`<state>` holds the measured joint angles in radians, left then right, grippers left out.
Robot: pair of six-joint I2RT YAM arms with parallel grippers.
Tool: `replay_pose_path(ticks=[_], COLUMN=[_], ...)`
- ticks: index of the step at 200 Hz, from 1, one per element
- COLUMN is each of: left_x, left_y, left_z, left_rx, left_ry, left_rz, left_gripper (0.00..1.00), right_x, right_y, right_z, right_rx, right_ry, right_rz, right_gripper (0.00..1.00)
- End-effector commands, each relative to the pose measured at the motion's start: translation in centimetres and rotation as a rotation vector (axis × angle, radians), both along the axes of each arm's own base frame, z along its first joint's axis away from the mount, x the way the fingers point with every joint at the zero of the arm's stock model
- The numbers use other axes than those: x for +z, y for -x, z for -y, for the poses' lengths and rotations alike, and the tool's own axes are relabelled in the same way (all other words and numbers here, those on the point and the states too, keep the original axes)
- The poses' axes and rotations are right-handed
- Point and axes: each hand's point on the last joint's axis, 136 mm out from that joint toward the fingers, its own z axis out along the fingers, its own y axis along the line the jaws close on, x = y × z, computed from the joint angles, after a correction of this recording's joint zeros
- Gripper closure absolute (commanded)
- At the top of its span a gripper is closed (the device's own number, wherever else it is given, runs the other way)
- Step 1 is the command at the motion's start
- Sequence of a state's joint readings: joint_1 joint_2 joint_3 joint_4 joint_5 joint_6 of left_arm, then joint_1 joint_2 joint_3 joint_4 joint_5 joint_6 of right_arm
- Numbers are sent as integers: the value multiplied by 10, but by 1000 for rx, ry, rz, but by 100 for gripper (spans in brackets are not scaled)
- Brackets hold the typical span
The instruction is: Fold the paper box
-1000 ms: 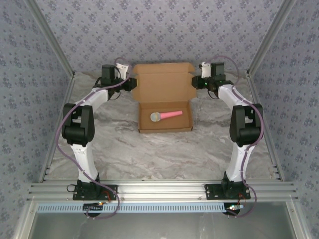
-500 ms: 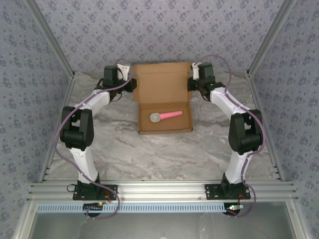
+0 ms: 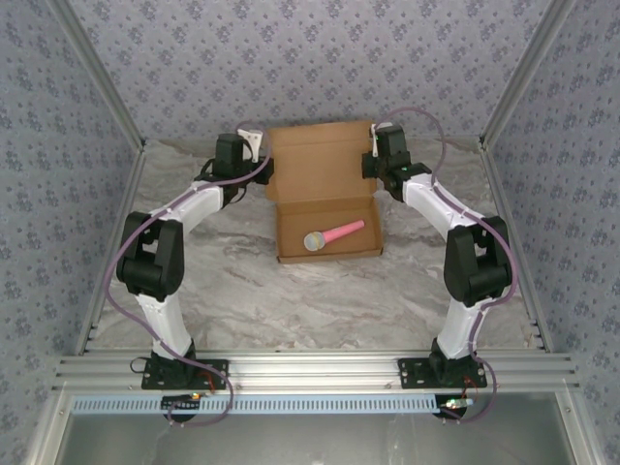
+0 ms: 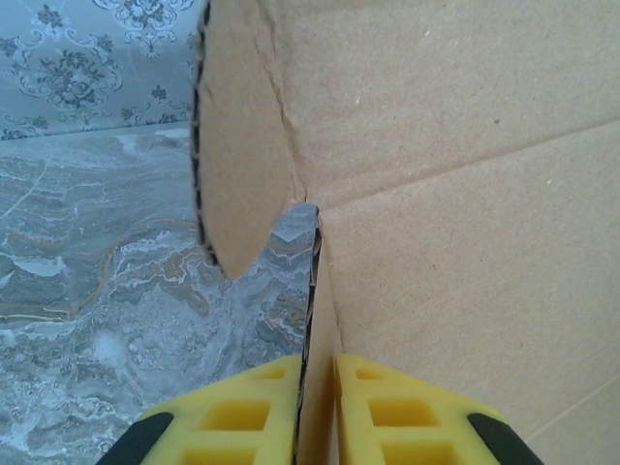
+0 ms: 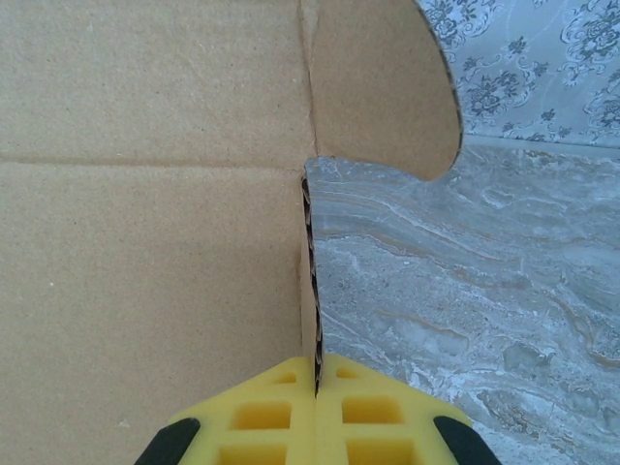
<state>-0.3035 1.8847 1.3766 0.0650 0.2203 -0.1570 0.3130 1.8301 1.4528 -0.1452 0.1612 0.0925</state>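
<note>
the paper box (image 3: 326, 189) sits on the marble table (image 3: 242, 281) toward the far wall, its lid flap raised and its tray open, with a pink stick (image 3: 335, 234) lying inside. the left gripper (image 4: 317, 373) is clamped on the lid's left edge — the right gripper (image 5: 317, 370) is clenched on the right edge.
</note>
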Motion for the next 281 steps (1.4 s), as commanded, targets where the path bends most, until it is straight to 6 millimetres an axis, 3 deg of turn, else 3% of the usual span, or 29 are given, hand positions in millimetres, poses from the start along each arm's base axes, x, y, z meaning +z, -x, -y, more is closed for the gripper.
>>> replay_pose_path(ticks=[1, 32, 91, 148, 199, 235, 281], left_x=[16, 11, 21, 46, 70, 75, 75], left_y=[6, 7, 4, -3, -3, 1, 8], left_z=[1, 1, 1, -1, -5, 1, 4], left_rx=[-16, -23, -21, 143, 304, 386, 444], left_ry=[-14, -29, -30, 49, 150, 135, 138], left_rz=[5, -29, -17, 51, 110, 171, 231], left_gripper=[84, 85, 100, 100, 100, 100, 100], right_x=[24, 23, 27, 31, 57, 66, 64], right_y=[1, 1, 3, 3, -4, -9, -11], right_z=[3, 4, 2, 2, 0, -7, -11], right_rx=[-11, -11, 20, -27, -84, -100, -81], right_ry=[-20, -22, -27, -21, -56, -116, -163], right_rz=[63, 60, 48, 56, 156, 225, 271], right_gripper=[95, 95, 93, 96, 98, 98, 99])
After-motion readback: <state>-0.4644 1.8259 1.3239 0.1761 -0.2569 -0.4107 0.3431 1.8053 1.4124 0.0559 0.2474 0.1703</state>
